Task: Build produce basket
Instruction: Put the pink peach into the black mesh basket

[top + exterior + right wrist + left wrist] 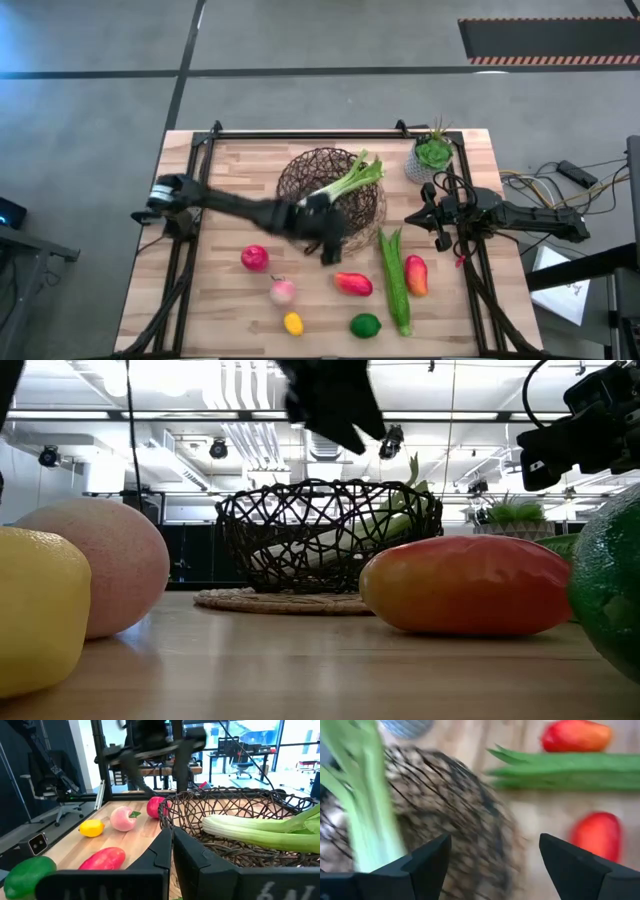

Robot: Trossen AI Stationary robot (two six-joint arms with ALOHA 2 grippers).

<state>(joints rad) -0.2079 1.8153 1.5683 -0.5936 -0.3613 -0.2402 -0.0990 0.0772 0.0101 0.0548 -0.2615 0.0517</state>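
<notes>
The basket stands on its pale base mid-table. A pale green celery stalk lies in it, its leafy end over the rim. My left gripper hangs open above the basket's near edge with nothing between its fingers. The other produce lies on the table in front: a red fruit, a pink fruit, a lemon, a lime, a red-orange fruit, a long green vegetable and another red-orange fruit. My right gripper waits shut at the right.
A small grey pot with a green plant stands at the far right, close behind my right arm. Black frame rails run along the table's left and right sides. Bare wood shows at the near left.
</notes>
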